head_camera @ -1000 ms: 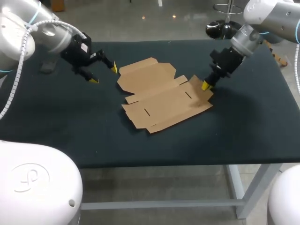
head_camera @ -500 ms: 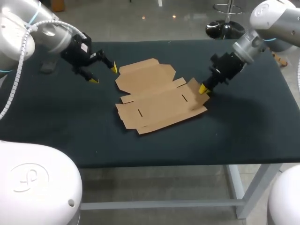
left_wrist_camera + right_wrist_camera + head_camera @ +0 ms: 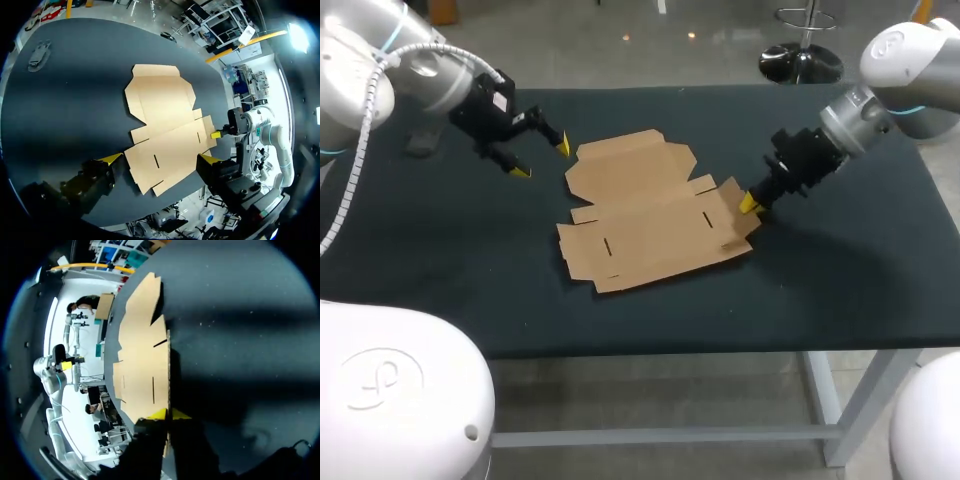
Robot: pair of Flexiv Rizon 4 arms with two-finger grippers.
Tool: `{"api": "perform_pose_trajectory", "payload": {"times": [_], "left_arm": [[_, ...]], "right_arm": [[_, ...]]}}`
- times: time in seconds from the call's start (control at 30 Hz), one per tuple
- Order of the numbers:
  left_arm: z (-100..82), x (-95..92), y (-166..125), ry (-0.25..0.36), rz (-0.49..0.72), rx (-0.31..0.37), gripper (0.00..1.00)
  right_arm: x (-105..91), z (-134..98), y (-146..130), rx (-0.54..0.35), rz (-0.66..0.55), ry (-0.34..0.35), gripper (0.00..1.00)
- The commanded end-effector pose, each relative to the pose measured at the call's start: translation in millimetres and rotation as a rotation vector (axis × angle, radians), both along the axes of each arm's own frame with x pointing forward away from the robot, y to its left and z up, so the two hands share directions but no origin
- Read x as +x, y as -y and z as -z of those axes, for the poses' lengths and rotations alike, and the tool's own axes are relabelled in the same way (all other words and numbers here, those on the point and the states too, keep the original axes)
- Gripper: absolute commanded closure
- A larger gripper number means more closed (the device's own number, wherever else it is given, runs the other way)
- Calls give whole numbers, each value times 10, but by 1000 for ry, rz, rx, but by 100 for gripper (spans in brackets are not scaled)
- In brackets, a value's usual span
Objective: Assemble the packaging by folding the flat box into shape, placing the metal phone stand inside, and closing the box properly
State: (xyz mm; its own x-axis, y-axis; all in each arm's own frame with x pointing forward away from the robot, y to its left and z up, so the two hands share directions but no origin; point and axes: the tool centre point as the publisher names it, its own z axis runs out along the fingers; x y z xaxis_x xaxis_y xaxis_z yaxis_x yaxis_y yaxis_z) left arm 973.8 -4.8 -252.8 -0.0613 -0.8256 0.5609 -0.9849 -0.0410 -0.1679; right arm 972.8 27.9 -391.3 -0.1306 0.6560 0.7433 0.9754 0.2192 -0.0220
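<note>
Head view, and straight onto the flat box (image 3: 655,215): unfolded brown cardboard, spread across the middle of the dark table (image 3: 840,290), with 2 short slots cut in the near panel. Coming in from the right side, the right gripper (image 3: 750,203), yellow tips down at the box's right-end flap, with that flap tilted up off the table. Over on the other side, the left gripper (image 3: 541,160), fingers spread wide with nothing between them, hanging just beside the box's far left corner and apart from the cardboard. Behind that arm, near the table's far left corner, what looks like the small grey phone stand (image 3: 420,140), well apart from the box and too small to make out in detail.

Left wrist view now: looking past the left gripper (image 3: 161,159) at the flat box (image 3: 167,130), lying ahead of the 2 widely parted yellow tips, no contact to be seen. At the box's far end, the right gripper (image 3: 216,135) on the flap. Phone stand (image 3: 40,52) out by the table's edge, well apart from the cardboard.

Right wrist view to finish: right gripper (image 3: 168,415) closed on the thin edge of the flap, 1 yellow tip on each face, pinching the cardboard. Rest of the flat box (image 3: 140,360) stretching away ahead of the fingers, seen almost edge-on against the table (image 3: 240,340)
</note>
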Motion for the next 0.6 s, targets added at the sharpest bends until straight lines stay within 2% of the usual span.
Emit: {"api": "perform_pose_trajectory", "payload": {"times": [0.03, 0.07, 0.1, 0.23, 0.33, 0.4, 0.53, 0.6], "left_arm": [[-16, 0, 1, -4, 0, 6, 0], [-16, 0, 1, -4, 0, 6, 0], [-16, 0, 1, -4, 0, 6, 0], [-16, 0, 1, -4, 0, 6, 0], [-16, 0, 1, -4, 0, 6, 0], [-16, 0, 1, -4, 0, 6, 0], [-16, 0, 1, -4, 0, 6, 0], [-16, 0, 1, -4, 0, 6, 0]], "right_arm": [[-91, -8, -2, 1, 55, 40, 76], [-108, -1, -8, 0, 51, 33, 68], [-120, 6, -10, -2, 46, 25, 54], [-138, 42, 20, -11, 27, -11, 33], [-91, 44, 99, -24, 10, -28, 27], [-36, 22, 182, -46, 18, -31, 29], [37, -66, 280, -55, 14, -16, 38], [92, -92, 289, -63, -24, -21, 43]]}}
